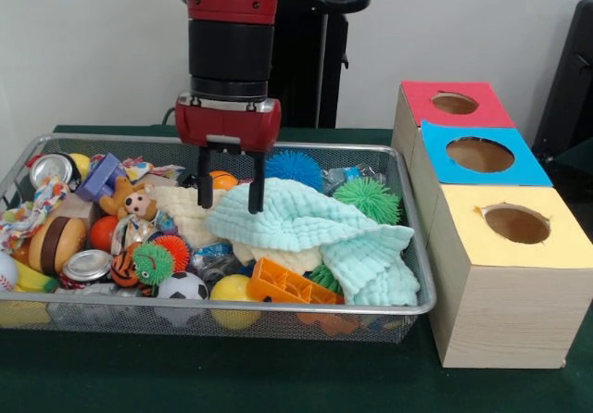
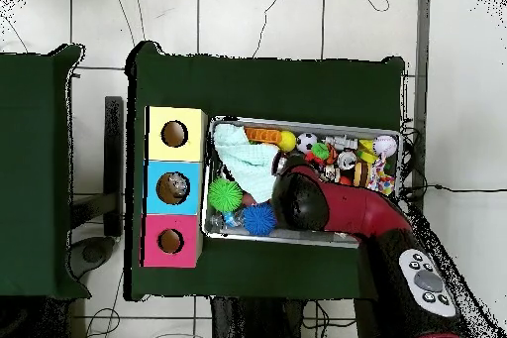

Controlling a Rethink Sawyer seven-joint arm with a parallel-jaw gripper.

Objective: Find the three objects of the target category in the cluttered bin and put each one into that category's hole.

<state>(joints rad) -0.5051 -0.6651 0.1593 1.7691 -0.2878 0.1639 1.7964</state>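
In the front view, the clutter to the left of the end effector is small stuff in the wire bin: a crushed can, a teddy toy, a soccer ball, none of it under the fingers. The end effector itself hangs at a slight tilt over the middle of the bin, its two black fingers set a moderate way apart with nothing between them; their tips reach the upper left edge of the mint cloth. An orange ball sits just behind the fingers.

The cloth spreads from directly below the end effector away to its right and toward the camera, its long axis running diagonally down to the bin's near right corner. So the nearest graspable edge lies right at the fingertips, while the bulk trails off rightward. Judging by this, a short drop and a close would pinch that edge.

Further right lie a blue spiky ball and a green spiky ball, then, outside the bin on the surface, the red box, blue box and yellow box, each with a hole. Which hole suits the target category cannot be told.
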